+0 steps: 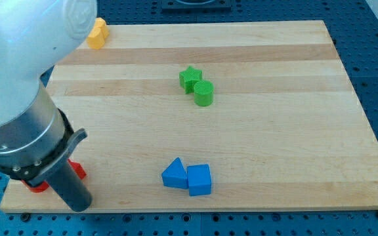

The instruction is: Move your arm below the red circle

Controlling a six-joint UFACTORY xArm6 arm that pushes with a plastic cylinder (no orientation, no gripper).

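Two red pieces show at the board's bottom left, mostly hidden by my arm: one (78, 170) just to the right of the rod, one (38, 186) just to its left near the board's edge. I cannot tell their shapes, or which is the red circle. My tip (79, 206) is at the board's bottom-left corner, just below both red pieces and close to them. I cannot tell whether it touches either one.
A yellow block (98, 33) sits at the top-left edge. A green star (190, 77) touches a green cylinder (203, 94) in the upper middle. A blue triangle (174, 174) touches a blue cube (199, 179) at the bottom middle. The board's bottom edge (195, 204) runs just below my tip.
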